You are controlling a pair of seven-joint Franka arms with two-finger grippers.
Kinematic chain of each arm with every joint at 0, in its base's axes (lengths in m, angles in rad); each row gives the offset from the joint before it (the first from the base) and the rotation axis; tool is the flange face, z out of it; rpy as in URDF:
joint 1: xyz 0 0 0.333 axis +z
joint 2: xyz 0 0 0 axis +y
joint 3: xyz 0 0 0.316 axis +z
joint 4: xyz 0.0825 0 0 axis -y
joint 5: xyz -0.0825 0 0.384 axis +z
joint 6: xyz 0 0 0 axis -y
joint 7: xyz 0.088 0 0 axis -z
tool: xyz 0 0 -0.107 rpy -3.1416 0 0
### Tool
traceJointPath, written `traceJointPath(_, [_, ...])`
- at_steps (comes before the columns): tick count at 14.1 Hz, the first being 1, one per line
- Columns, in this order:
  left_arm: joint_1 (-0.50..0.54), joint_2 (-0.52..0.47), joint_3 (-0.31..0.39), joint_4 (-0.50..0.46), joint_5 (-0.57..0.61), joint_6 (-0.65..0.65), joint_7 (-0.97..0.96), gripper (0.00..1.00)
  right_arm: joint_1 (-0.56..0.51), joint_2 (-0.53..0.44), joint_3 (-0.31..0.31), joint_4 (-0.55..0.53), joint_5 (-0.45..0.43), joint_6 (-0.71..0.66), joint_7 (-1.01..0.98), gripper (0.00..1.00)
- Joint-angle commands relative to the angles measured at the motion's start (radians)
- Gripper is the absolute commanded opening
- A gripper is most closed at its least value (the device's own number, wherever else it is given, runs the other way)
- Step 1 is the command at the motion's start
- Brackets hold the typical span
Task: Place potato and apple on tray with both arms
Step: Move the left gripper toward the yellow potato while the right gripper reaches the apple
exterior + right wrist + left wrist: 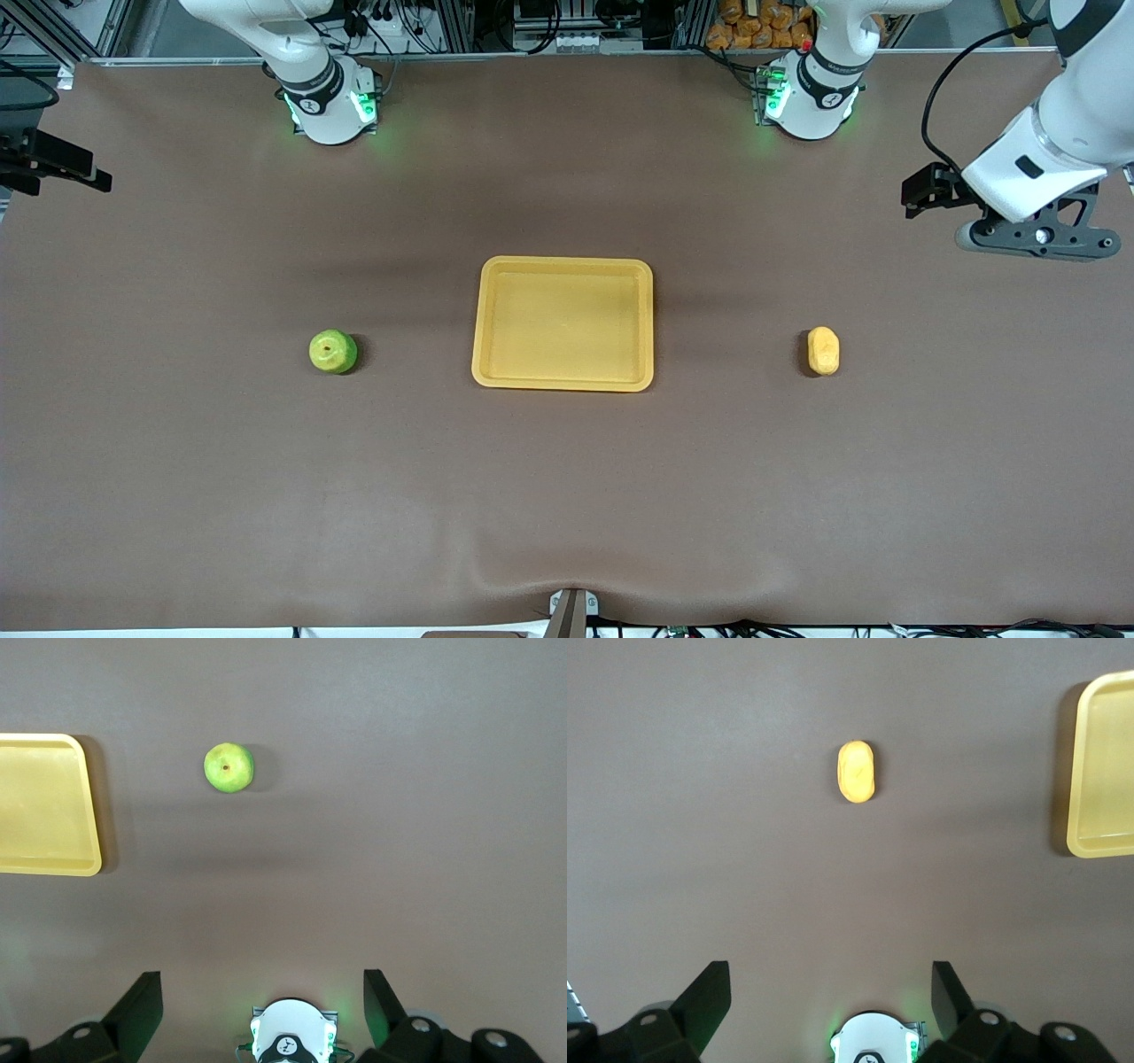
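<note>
I see my left pincer (831, 1001) spread wide and empty, hanging high over the tabletop (177, 487) near the edge at the left arm's end. In its wrist view both fingers (704, 997) frame bare brown surface, with the potato (857, 772) lying well clear of them. In the front view the potato (823, 351) sits on the tabletop between that pincer and the tray (564, 385), nearer the front camera than the spot the pincer hangs over. Its long axis runs from the robots' edge toward the camera's edge, so I judge a grip across the narrow waist would suit, with the fingers closing along the tabletop's length.

My right pincer (263, 1001) is likewise wide open and holding nothing, up near the edge at the right arm's end. The apple (229, 767) sits stem dimple up, apart from its fingers; in the front view the apple (333, 351) lies between that edge and the tray.

The tray lies mid-tabletop, empty. Each arm is nearer its own piece: left to potato, right to apple.
</note>
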Motion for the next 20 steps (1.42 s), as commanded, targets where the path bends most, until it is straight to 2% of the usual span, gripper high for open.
traceJointPath(1, [0.017,0.028,0.006,0.028,0.015,-0.008,-0.013,1.0,0.023,0.07,-0.017,0.094,0.009,-0.018,0.007,1.0])
traceJointPath(4, [0.095,0.104,0.006,-0.011,0.009,0.046,0.013,1.0,0.017,0.093,-0.016,0.094,0.008,-0.017,0.005,1.0])
traceJointPath(8, [0.124,0.107,0.006,-0.201,0.006,0.297,0.024,1.0,0.015,0.116,-0.016,0.094,0.006,-0.015,0.005,1.0])
traceJointPath(10, [0.122,0.114,0.006,-0.263,0.009,0.375,0.024,1.0,0.012,0.162,-0.016,0.093,0.006,-0.017,0.004,1.0])
traceJointPath(12, [0.127,0.117,0.006,-0.315,0.009,0.448,0.024,1.0,0.014,0.169,-0.016,0.093,0.003,-0.009,0.001,1.0])
traceJointPath(20, [0.133,0.251,0.004,-0.318,0.008,0.614,-0.014,1.0,0.02,0.236,-0.016,0.086,-0.032,-0.011,0.004,1.0])
